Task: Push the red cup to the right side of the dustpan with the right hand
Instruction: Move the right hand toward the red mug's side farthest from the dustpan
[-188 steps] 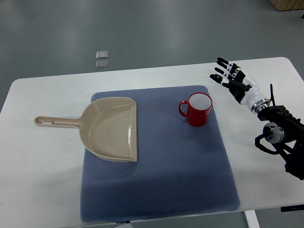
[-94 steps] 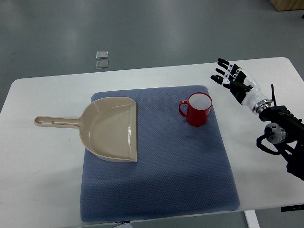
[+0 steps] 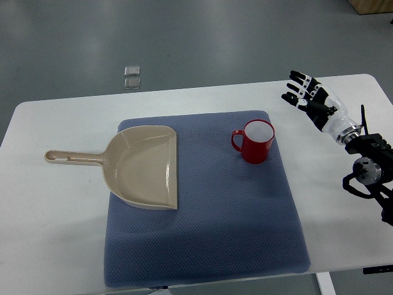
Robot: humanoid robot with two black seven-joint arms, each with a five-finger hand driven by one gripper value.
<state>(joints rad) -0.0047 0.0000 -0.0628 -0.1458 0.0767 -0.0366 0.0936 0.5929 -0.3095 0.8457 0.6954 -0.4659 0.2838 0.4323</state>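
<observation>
A red cup [image 3: 255, 141] with a white inside stands upright on the blue mat [image 3: 202, 203], its handle pointing left. A beige dustpan [image 3: 140, 166] lies on the mat's left part, with its handle reaching left over the white table. The cup is well to the right of the dustpan, a gap of mat between them. My right hand [image 3: 304, 92] hovers over the table's far right, up and right of the cup and apart from it. Its fingers are spread and hold nothing. The left arm does not show.
The white table [image 3: 49, 233] carries the mat; its right edge runs close behind my right arm [image 3: 368, 172]. Two small clear squares [image 3: 131, 76] lie on the grey floor beyond the table's far edge.
My right hand has drawn back to the right and slightly up, farther from the cup. Cup and dustpan have not moved.
</observation>
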